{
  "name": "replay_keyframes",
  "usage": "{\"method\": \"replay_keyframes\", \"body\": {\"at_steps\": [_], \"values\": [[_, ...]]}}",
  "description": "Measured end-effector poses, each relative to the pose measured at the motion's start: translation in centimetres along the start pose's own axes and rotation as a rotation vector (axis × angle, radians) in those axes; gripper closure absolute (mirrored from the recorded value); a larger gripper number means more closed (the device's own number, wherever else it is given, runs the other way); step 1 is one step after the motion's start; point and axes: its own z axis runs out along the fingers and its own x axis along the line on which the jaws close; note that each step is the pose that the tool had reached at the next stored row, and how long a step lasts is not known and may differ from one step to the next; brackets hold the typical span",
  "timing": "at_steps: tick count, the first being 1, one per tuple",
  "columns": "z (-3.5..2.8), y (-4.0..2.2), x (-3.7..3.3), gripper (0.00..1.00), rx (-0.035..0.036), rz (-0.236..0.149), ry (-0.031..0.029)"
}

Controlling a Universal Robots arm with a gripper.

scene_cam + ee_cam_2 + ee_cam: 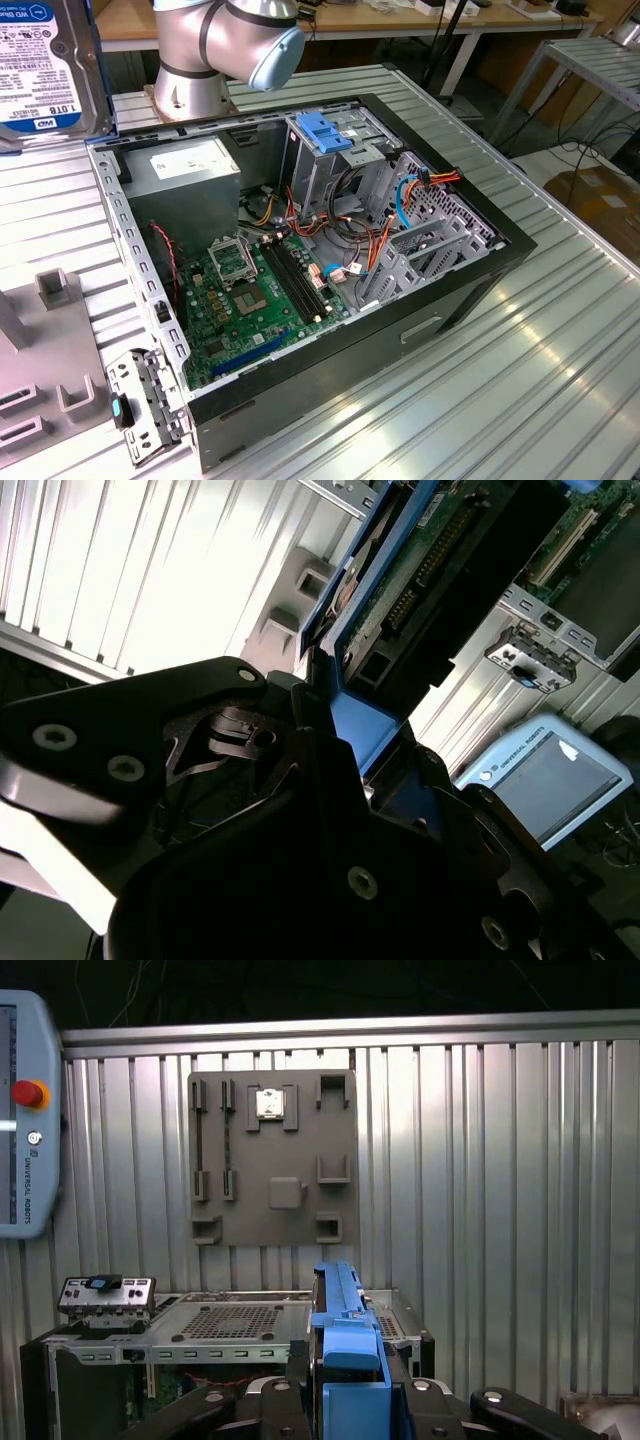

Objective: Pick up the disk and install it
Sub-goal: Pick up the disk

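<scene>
We judge the disk (45, 65), at ten o'clock of the computer case (330, 368), stiff, dense and shock-sensitive, well clamped by its blue rails (340, 1310) in the jaws of the gripper (350, 1395).

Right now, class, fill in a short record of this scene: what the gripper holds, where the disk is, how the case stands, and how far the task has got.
gripper: shut on the disk
disk: held in the air at the exterior view's upper left, off to the side of the case, label showing
case: on the table, side open, board exposed
drive cage: inside the case, blue latch on top
progress: disk picked up, not yet installed
</scene>
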Motion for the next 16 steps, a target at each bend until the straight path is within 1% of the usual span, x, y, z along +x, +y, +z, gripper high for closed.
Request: {"method": "replay_keyframes", "body": {"at_steps": [16], "values": [[0.05,-1.1,0.03,0.63,-0.0001,0.001,0.0001]]}}
